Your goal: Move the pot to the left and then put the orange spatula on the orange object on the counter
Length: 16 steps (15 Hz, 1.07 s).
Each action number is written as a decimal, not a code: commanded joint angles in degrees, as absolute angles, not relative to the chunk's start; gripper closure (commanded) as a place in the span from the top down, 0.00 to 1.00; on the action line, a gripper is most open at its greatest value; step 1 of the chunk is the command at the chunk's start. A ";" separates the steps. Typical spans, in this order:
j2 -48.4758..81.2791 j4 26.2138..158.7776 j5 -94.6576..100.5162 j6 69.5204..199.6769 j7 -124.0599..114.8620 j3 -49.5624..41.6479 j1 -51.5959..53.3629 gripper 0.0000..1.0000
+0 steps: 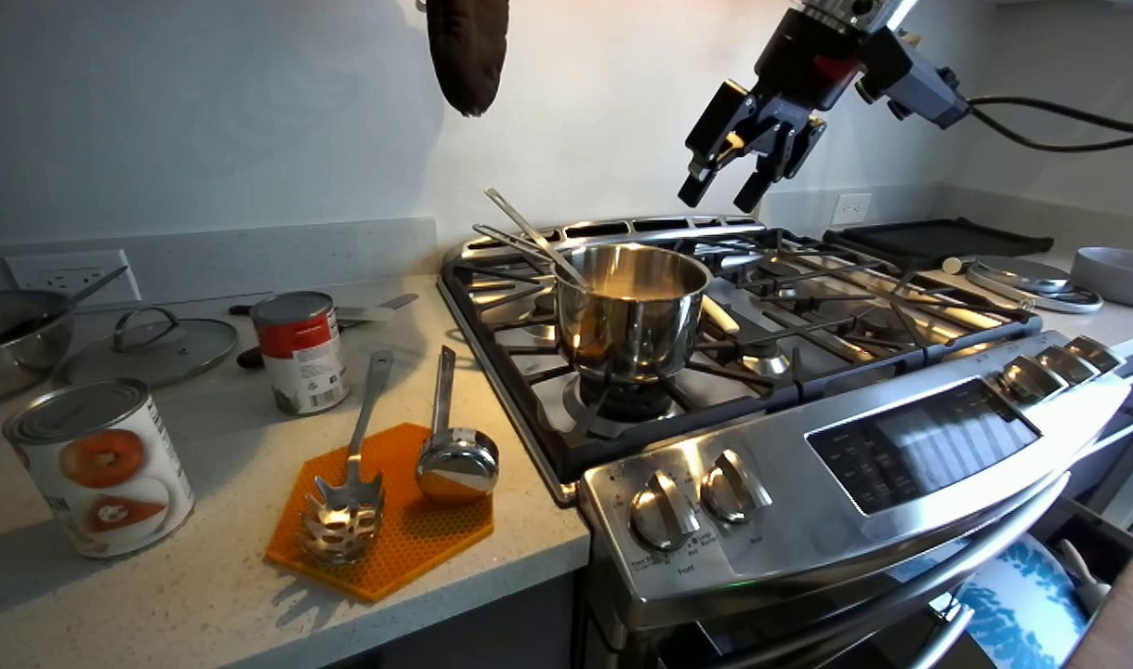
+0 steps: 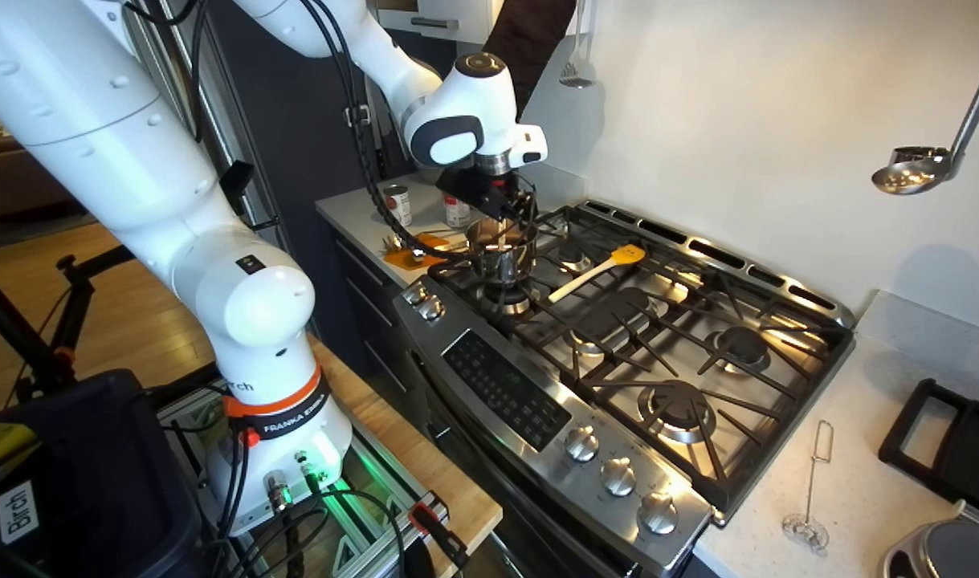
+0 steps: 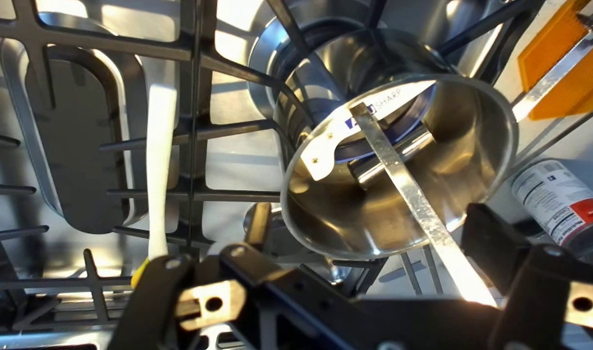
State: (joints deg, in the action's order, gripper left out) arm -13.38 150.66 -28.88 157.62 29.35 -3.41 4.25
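a: where's the pot [image 1: 631,325]?
b: upright on the stove [image 1: 780,427], over a front burner [image 1: 626,401], its thin wire handle slanting left toward the wall [image 1: 250,111]. a flat metal strip [image 3: 414,193] leans out over the rim.
a: and the gripper [image 1: 722,190]?
b: in the air above the stove, higher than the pot, spread wide, its fingers well apart.
a: the orange spatula [image 2: 597,272]?
b: lying across the grates [image 3: 116,46] near the pot, apart from it, yellow-orange head nearer the wall, pale handle toward the stove front.
a: what about the orange mat [image 1: 399,539]?
b: flat on the counter [image 1: 204,595] beside the stove, six-sided. a pronged metal spoon [image 1: 352,497] and a steel ladle [image 1: 454,455] lie on it, handles reaching past its edge.
a: anything close by?
b: a red-labelled can [image 1: 301,358] and a can with a pictured label [image 1: 111,474], both standing on the counter near the mat.
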 commanded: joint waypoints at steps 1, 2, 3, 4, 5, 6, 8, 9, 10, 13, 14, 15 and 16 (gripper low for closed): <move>-7.98 147.77 -22.82 164.90 20.59 -4.20 2.19 1.00; -5.48 145.73 -20.02 166.09 18.44 -4.62 1.02 1.00; -2.06 143.35 -18.25 168.18 16.82 -3.58 -1.95 1.00; -0.04 141.30 -17.73 168.48 15.74 -4.47 -2.29 1.00; 2.15 139.09 -17.28 168.14 15.83 -5.17 -2.85 1.00; 4.27 137.13 -16.10 167.38 13.94 -5.47 -3.62 1.00; 8.31 133.56 -15.09 166.04 13.93 -6.41 -3.78 1.00; 10.05 132.14 -14.82 165.33 13.94 -6.65 -3.46 1.00; 11.81 130.67 -15.15 165.20 14.07 -6.58 -3.08 1.00; 15.81 127.42 -15.28 164.46 13.80 -6.48 -2.18 1.00; 16.96 126.50 -15.32 164.50 13.80 -6.50 -1.89 1.00; 18.05 125.61 -12.94 164.48 11.56 -4.25 -4.11 1.00; 19.18 124.78 -11.93 164.19 10.25 -4.49 -3.78 1.00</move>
State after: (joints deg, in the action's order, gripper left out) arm 15.64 128.18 -15.97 166.23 14.82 -5.67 -2.52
